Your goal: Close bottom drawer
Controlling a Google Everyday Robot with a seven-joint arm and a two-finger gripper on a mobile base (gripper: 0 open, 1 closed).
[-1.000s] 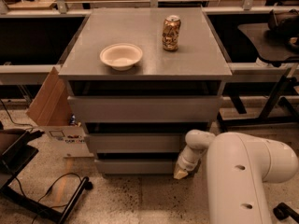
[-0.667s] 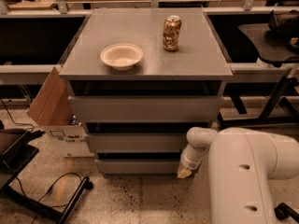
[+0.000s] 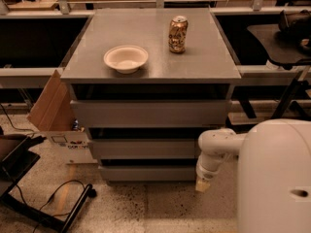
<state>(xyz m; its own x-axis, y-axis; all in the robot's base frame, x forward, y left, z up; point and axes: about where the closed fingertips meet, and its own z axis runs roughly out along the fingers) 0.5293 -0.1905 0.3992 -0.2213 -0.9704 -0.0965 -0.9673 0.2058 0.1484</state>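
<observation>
The bottom drawer (image 3: 146, 173) is the lowest of three grey drawer fronts on the cabinet. Only its flat front shows, lying close under the middle drawer (image 3: 143, 148), and its tray interior is hidden. My gripper (image 3: 202, 184) hangs from the white arm (image 3: 216, 147) at the drawer's right end, pointing down near the floor, just beside the front's right corner. I cannot tell whether it touches the drawer.
A white bowl (image 3: 125, 58) and a drink can (image 3: 178, 34) stand on the cabinet top (image 3: 204, 64). A cardboard box (image 3: 51, 108) leans at the cabinet's left. A black stand and cable (image 3: 58, 198) lie on the floor at the left. My white arm (image 3: 277, 178) fills the lower right.
My gripper has shifted to the right, from in front of the bottom drawer's right end to beside its right corner. The bowl and can have not moved.
</observation>
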